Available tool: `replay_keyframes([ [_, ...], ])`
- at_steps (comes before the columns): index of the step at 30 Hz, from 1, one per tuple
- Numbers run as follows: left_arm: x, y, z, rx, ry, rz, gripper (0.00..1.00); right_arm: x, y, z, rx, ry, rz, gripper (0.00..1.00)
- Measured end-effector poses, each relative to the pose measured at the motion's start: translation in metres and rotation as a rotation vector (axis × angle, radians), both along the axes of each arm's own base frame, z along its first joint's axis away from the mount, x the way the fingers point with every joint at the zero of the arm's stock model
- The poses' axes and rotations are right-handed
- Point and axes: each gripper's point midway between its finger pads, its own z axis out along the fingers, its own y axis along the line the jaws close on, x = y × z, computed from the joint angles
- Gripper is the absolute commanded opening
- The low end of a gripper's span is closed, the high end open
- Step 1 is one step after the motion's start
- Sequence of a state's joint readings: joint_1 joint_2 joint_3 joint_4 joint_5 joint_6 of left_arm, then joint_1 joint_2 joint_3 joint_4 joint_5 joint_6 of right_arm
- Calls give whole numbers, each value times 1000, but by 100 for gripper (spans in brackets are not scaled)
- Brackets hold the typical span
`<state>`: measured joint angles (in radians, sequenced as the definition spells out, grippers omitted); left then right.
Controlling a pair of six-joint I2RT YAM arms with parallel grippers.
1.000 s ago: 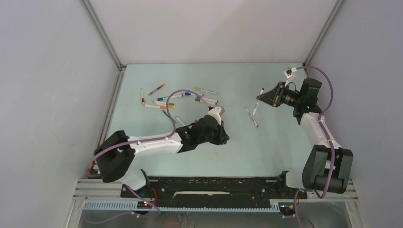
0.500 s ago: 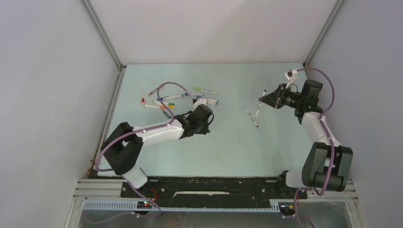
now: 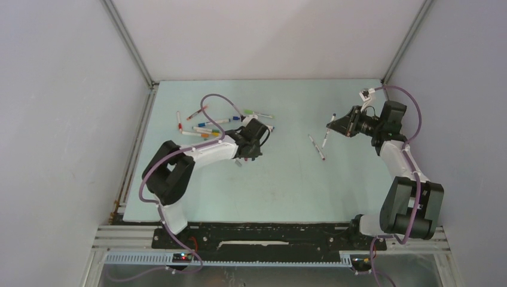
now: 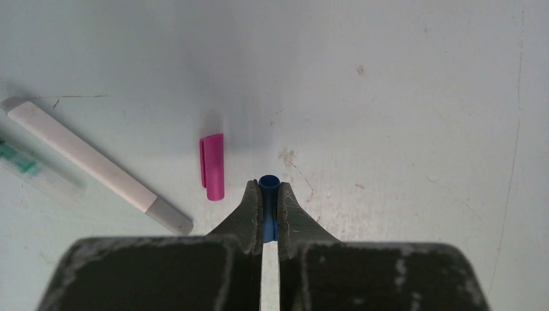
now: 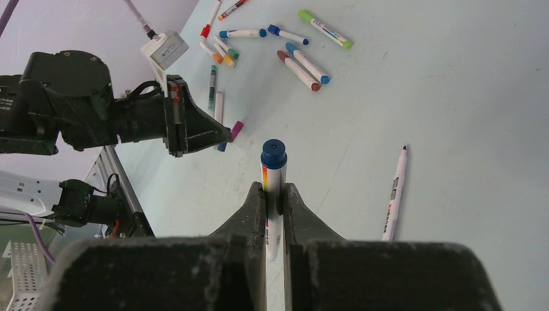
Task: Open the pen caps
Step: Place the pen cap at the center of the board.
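My left gripper (image 4: 268, 192) is shut on a small blue pen cap (image 4: 268, 184), whose open end pokes out between the fingertips just above the table. A loose pink cap (image 4: 212, 166) lies close to its left, beside a white pen with a grey end (image 4: 97, 165). My right gripper (image 5: 274, 189), raised at the table's right side (image 3: 333, 124), is shut on a white pen (image 5: 272, 194). The pen's blue end (image 5: 274, 154) sticks out past the fingertips. The two grippers are well apart.
Several capped pens (image 3: 221, 122) lie scattered at the back left, next to the left gripper. An uncapped pen with a red tip (image 5: 395, 191) lies on the table near the right gripper. The enclosure walls stand close on both sides.
The left arm has swung from mid-table back and left to the pen cluster, still shut on the blue cap. The right gripper has drifted slightly right with its pen.
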<state>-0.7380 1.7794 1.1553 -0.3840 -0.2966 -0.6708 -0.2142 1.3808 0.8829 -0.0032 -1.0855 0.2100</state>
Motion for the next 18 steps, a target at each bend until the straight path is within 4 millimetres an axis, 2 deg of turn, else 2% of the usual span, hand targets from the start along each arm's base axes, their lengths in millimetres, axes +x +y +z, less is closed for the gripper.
replay_keyframes([
  [4, 5, 1, -6, 23, 14, -4, 9, 0, -1, -1, 7, 6, 3, 0],
  [18, 1, 9, -22, 66, 64, -13, 27, -1, -2, -1, 17, 16, 2, 0],
])
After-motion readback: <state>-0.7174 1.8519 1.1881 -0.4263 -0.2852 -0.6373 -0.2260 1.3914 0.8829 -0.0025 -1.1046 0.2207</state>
